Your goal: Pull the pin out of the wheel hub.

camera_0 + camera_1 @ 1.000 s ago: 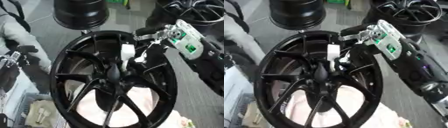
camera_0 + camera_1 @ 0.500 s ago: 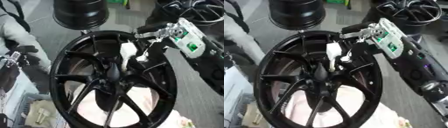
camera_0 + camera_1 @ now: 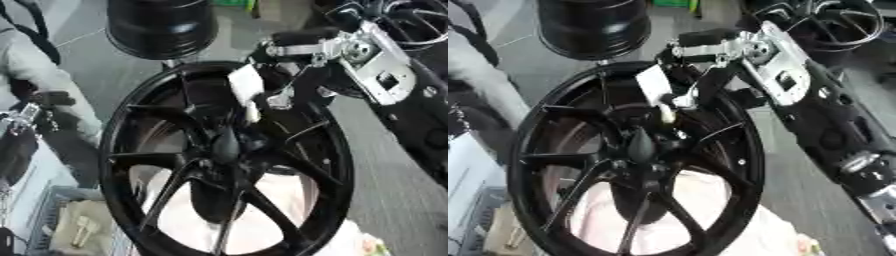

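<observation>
**Right hand on the pin above the hub**

I'm looking down on the black wheel [image 3: 219, 165], spokes fanning out from the pointed centre hub [image 3: 226, 146]. My right hand [image 3: 710, 55] comes in from two o'clock and sits over the rim's upper edge, its fingers [image 3: 702, 37] curled in toward a white block at the top of the pin [image 3: 247, 86]. I read that as a pinch on the white piece, though the exact contact is blurred. The pin's pale lower end points down toward the hub, at about twelve o'clock from the centre cone, just above it; I can't tell whether it touches. At eleven o'clock beyond the wheel stands a second black rim [image 3: 162, 25]. At seven o'clock there's a grey crate [image 3: 66, 230] with pale contents. My left hand shows at the left edge.
</observation>
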Robot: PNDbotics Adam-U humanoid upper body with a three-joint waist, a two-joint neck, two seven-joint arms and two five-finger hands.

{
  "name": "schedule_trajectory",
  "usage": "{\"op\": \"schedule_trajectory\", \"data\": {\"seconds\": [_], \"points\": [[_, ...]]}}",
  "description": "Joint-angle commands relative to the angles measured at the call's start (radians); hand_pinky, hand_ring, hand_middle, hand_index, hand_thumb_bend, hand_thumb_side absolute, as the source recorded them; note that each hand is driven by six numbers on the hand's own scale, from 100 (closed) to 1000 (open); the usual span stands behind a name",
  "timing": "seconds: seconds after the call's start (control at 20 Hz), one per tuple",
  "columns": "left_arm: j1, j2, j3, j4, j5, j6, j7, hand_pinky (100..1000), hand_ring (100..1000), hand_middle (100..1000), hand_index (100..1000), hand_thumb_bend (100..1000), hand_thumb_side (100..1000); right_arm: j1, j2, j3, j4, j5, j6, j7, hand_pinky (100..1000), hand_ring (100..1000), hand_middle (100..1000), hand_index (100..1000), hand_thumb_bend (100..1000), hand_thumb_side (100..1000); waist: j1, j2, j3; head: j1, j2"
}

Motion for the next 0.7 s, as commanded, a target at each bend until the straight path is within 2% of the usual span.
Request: {"op": "schedule_trajectory", "data": {"seconds": [0.05,0.25,0.45,0.55,0.7], "points": [[-0.007,0.017,-0.002,-0.016,0.0,0.0,-0.004,674,636,709,785,100,773,-0.045,-0.022,-0.031,-0.009,-0.025,0.009,-0.012,245,230,244,376,100,415,0.004,-0.015,0.0,-0.002,0.005],[-0.004,0.022,0.001,-0.015,-0.001,0.001,-0.002,674,636,709,785,100,773,-0.069,-0.068,-0.059,-0.026,-0.077,0.027,-0.021,241,224,240,371,100,406,0.0,-0.018,-0.008,0.003,0.005],[0.001,0.027,0.005,-0.015,-0.004,0.003,0.001,674,636,709,785,100,775,-0.051,-0.165,-0.101,-0.07,-0.153,0.057,-0.045,242,223,239,373,100,393,-0.008,-0.023,-0.023,0.016,0.005],[0.004,0.03,0.007,-0.015,-0.006,0.004,0.003,674,637,709,785,100,775,-0.017,-0.23,-0.13,-0.102,-0.192,0.072,-0.069,243,221,238,372,100,387,-0.01,-0.025,-0.03,0.022,0.005],[0.005,0.032,0.012,-0.016,-0.007,0.004,0.006,674,637,709,785,100,774,0.081,-0.341,-0.188,-0.17,-0.251,0.09,-0.118,242,219,236,372,100,383,-0.01,-0.025,-0.039,0.032,0.005]]}}
